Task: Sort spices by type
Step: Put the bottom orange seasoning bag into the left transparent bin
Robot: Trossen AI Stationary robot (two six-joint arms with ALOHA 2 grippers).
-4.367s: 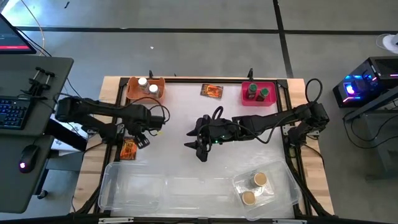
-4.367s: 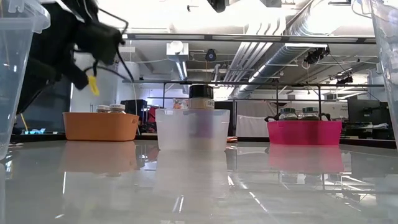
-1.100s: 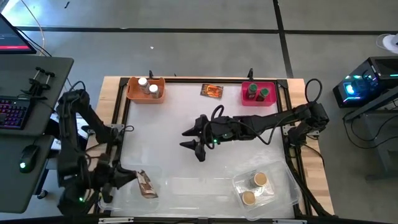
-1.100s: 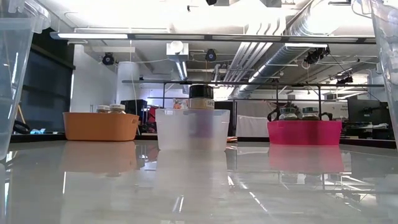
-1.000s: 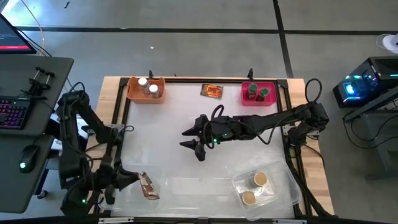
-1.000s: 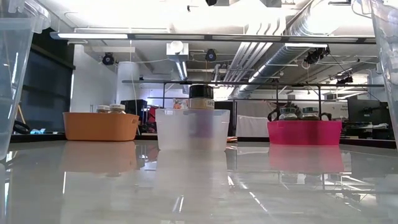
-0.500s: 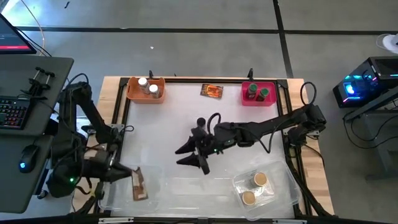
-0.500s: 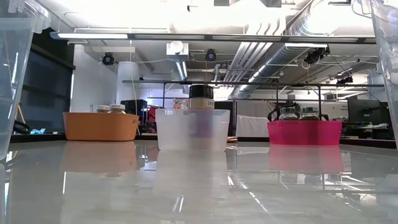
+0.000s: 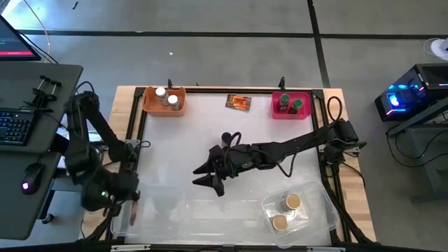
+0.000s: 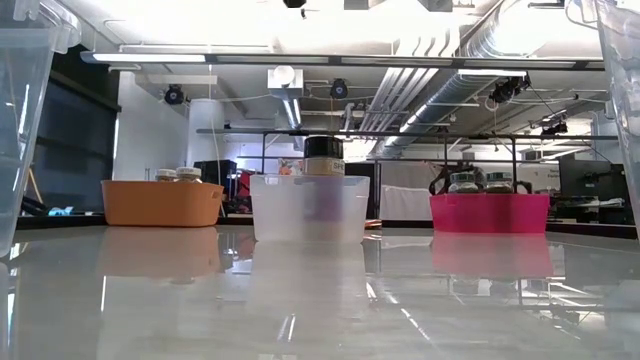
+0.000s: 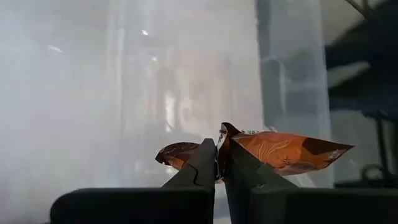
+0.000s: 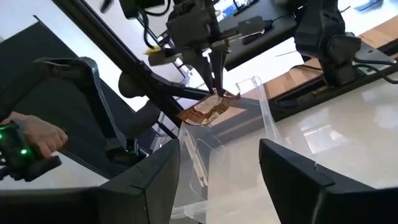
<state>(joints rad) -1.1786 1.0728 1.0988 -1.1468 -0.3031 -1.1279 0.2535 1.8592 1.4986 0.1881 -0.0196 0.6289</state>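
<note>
My left gripper (image 9: pixel 128 204) hangs at the table's near left corner, over the left end of a clear tray (image 9: pixel 168 213). It is shut on a flat orange-brown packet (image 11: pixel 273 152), which also shows in the right wrist view as the packet (image 12: pixel 204 109). My right gripper (image 9: pixel 203 180) stands open at the table's middle, nothing between its fingers. A black-lidded jar (image 9: pixel 226 138) stands just behind it. A second packet (image 9: pixel 239 102) lies flat at the far edge. My left gripper pinches the packet's upper edge (image 11: pixel 224 132) between its two fingers (image 12: pixel 214 74). The fingers point down at it from above. The packet hangs below them, tilted, clear of the tray wall (image 12: pixel 264 109).
An orange bin (image 9: pixel 155 105) with white-lidded jars stands at the far left, a pink bin (image 9: pixel 306 112) with green-lidded jars at the far right. A clear tray (image 9: pixel 315 199) at the near right holds two tan-lidded jars. A clear cup (image 10: pixel 309 208) stands mid-table.
My left gripper has picked up the packet and carried it toward the table's near edge, swinging to point down; the packet has turned with it. My right gripper has shifted a little toward the near left, uncovering the black-lidded jar.
</note>
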